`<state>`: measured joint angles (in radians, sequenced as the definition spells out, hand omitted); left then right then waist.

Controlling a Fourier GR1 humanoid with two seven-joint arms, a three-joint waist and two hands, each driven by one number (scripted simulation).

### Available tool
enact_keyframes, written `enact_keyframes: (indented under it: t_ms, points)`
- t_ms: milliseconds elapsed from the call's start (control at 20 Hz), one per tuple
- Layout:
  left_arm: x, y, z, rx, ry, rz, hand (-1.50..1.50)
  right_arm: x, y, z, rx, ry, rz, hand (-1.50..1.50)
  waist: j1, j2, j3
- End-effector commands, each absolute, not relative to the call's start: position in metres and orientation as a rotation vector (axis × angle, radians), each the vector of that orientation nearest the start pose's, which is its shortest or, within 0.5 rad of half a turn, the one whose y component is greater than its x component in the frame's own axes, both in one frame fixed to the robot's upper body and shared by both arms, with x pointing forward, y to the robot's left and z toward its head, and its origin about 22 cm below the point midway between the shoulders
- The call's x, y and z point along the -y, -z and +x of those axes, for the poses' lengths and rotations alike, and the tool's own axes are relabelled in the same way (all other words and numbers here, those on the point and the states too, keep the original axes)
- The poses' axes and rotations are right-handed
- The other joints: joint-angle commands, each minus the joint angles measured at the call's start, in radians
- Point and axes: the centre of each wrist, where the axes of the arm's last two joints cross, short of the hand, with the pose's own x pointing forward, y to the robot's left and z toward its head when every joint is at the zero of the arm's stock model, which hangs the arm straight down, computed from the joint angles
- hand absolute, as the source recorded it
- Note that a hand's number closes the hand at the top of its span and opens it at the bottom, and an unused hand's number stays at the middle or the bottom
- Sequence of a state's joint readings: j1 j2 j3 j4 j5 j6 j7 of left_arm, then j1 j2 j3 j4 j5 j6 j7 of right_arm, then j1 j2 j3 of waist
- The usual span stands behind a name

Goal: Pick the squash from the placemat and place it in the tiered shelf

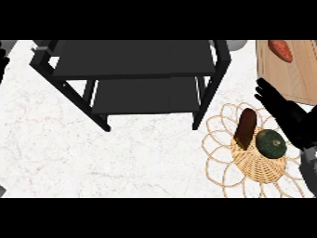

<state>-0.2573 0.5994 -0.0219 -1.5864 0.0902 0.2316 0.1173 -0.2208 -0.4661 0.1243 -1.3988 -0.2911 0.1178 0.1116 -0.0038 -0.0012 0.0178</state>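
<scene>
Wooden cutting board [305, 74] at far right, orange-red vegetable [280, 50] on it; white marbled counter [85, 148].

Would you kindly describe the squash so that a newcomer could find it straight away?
Start at the black tiered shelf and look lower right to the woven placemat. The squash lies on it, beside the right hand. It is round and dark green, unlike the long brown item next to it.

No text, label, brand or number can be read anywhere in the view. No sign shows on any surface either.
</scene>
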Motion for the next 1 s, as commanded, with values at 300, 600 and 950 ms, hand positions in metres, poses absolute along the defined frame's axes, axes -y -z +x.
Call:
enact_keyframes:
  t_ms: [300, 600, 950]
  points:
    - [-0.328, -0.011, 0.249, 1.196, -0.079, 0.296, 0.00, 0.459, -0.089, 0.232, 1.318, -0.208, -0.918, 1.50, -0.140, 0.026, -0.043]
    - [-0.300, 0.031, 0.236, 1.109, -0.086, 0.120, 0.00, 0.473, -0.040, 0.153, 1.441, 0.188, -0.843, -1.50, -0.040, -0.003, -0.018]
    - [-0.288, 0.017, 0.237, 1.108, -0.071, 0.120, 0.00, 0.450, -0.078, 0.110, 1.464, -0.109, -0.634, -1.50, -0.021, -0.005, -0.019]
